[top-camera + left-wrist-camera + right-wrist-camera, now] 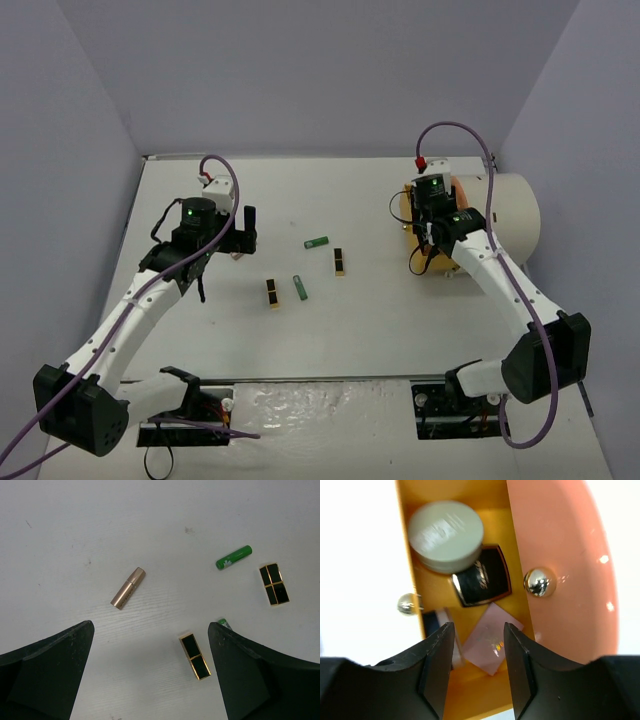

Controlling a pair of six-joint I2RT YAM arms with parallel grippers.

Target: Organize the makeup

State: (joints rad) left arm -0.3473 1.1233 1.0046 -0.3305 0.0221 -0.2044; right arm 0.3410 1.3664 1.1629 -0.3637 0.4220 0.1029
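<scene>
My left gripper point(246, 232) point(150, 672) is open and empty above the table. Below it lie a rose-gold tube point(128, 588), a green tube point(233, 557) point(317, 242), two black-gold lipsticks point(195, 656) point(274, 584) and a second green tube point(300, 287), mostly hidden behind my right finger in the left wrist view. My right gripper point(428, 232) point(477, 672) is open and empty over an open orange drawer point(415, 575). The drawer holds a pale green compact point(446, 535), a black compact point(481, 582), a pink palette point(490, 645) and a partly hidden dark item point(436, 622).
The large cream drum point(510, 215) lies on its side at the right. A peach drawer front point(565, 565) with a silver knob point(539, 581) stands beside the open drawer. Another knob point(407, 604) is on the drawer's left wall. Grey walls close in the table on three sides.
</scene>
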